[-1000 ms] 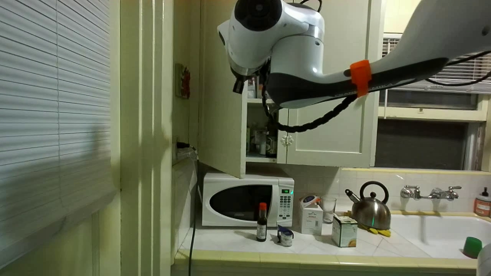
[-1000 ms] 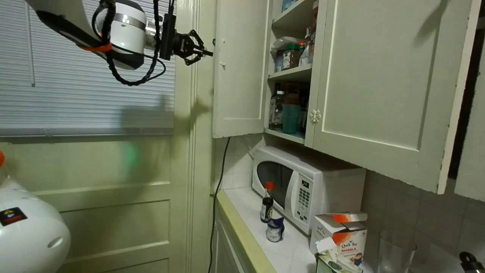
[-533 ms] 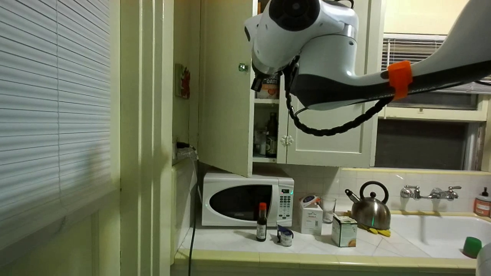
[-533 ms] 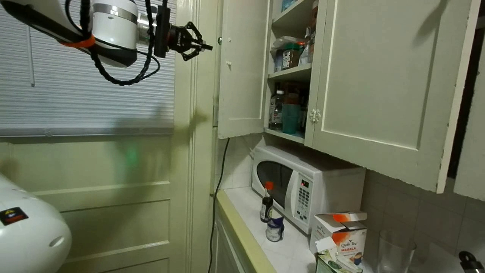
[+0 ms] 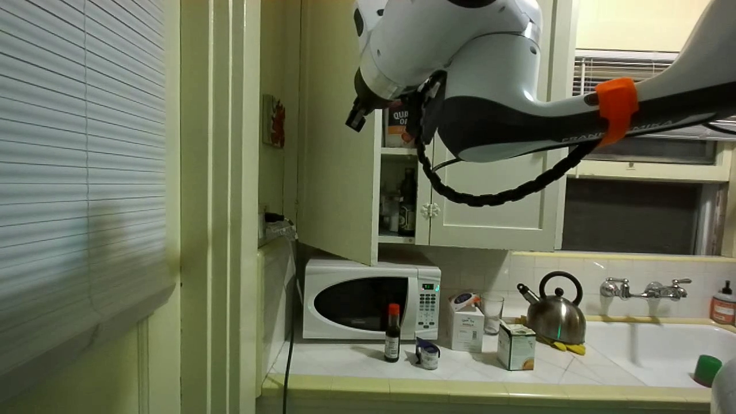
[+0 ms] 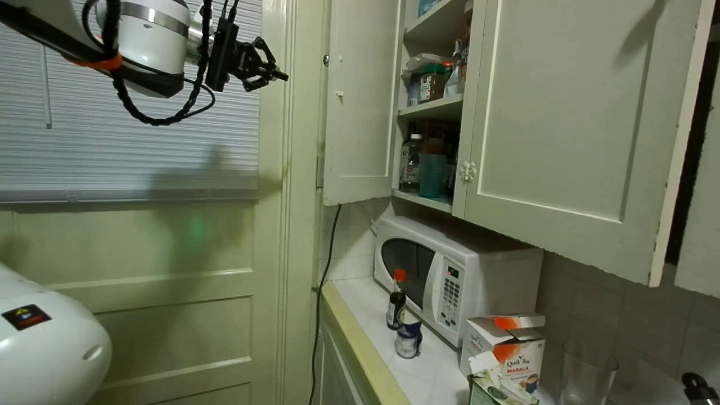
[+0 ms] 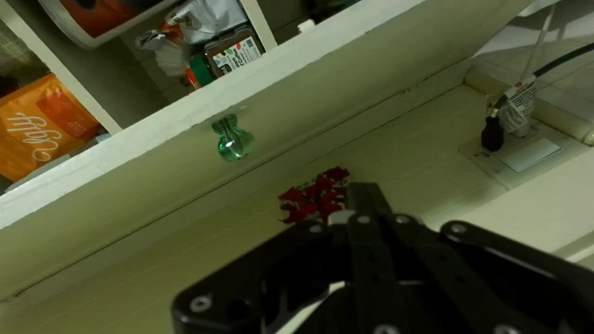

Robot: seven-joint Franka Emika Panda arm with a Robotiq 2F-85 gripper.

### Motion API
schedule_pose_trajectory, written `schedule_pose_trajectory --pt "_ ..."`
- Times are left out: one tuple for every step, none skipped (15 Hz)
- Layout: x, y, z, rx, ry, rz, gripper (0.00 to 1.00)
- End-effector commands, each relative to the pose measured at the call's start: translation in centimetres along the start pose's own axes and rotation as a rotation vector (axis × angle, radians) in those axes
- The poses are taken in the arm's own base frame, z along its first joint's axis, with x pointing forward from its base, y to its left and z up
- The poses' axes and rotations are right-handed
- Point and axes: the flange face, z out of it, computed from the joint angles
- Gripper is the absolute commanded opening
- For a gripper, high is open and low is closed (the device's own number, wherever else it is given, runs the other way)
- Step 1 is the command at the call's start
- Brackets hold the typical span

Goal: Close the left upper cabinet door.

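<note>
The left upper cabinet door [image 5: 339,178] is cream and stands partly open, with shelves showing behind it. It also shows in an exterior view [image 6: 363,129], and in the wrist view its outer face [image 7: 334,93] and pale edge run diagonally. Its green glass knob [image 7: 235,141] sits near that edge; in an exterior view the knob [image 6: 326,60] is small. My gripper [image 6: 284,75] is shut and empty, apart from the door on its outer side. In the wrist view the gripper's fingertips [image 7: 369,190] are together, below and right of the knob. The arm mostly hides the gripper in an exterior view.
The matching right-hand door [image 6: 568,124] is shut. A white microwave [image 5: 368,267] stands below the open door. A sauce bottle [image 5: 392,339], a small can and tea boxes stand on the counter [image 5: 356,362]. A wall with a red flower picture [image 7: 315,197] is beside the door.
The left cabinet door swung a little toward closed in the first half second, then stayed still. My gripper moved along with it, then drew back away from the door.
</note>
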Motion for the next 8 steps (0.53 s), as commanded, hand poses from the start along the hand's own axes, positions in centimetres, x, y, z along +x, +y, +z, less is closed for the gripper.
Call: schedule_pose_trajectory --pt "0.1 0.1 0.1 -0.001 -0.002 0.0 0.01" --pt "0.1 0.1 0.1 -0.001 -0.003 0.0 0.01" --pt "0.1 0.1 0.0 -0.002 -0.002 0.0 0.01" --pt "0.1 0.1 0.0 -0.002 -0.001 0.0 0.0" --pt "0.1 0.2 0.8 -0.003 -0.008 0.015 0.0" --pt "-0.1 0.3 1.4 -0.018 -0.023 0.01 0.0" --pt "-0.3 0.4 2.2 -0.018 -0.031 0.017 0.0" --pt "-0.5 0.5 2.9 -0.025 -0.036 0.017 0.0"
